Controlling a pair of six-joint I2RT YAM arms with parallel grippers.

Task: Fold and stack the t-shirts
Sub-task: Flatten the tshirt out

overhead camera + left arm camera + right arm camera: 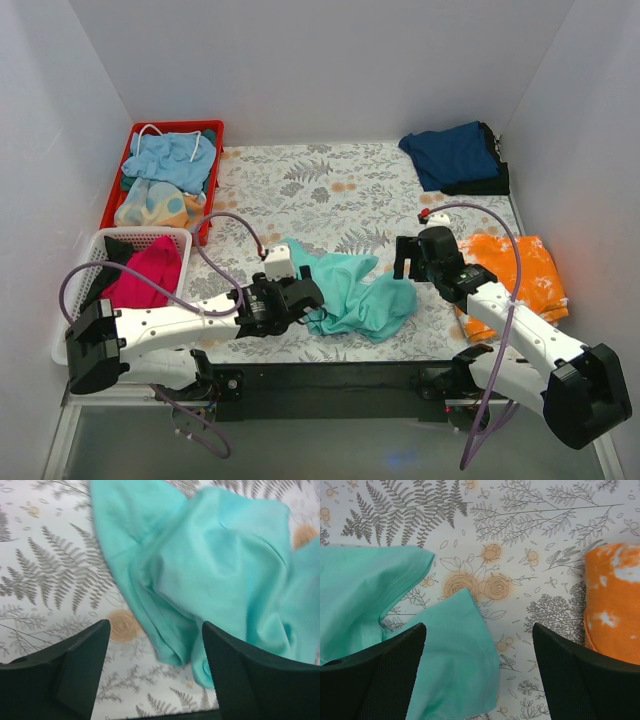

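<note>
A crumpled teal-green t-shirt lies on the fern-patterned cloth in the middle near the front. My left gripper is open at its left edge; in the left wrist view the shirt's rolled hem lies between the open fingers. My right gripper is open just right of the shirt; its view shows a sleeve and a cloth corner under the left finger. A folded orange-and-white shirt lies at the right, also in the right wrist view. A folded navy shirt lies back right.
A red crate at the back left holds light blue and mottled clothes. A white basket at the left holds a magenta shirt. White walls close in the table on three sides. A black bar runs along the front edge.
</note>
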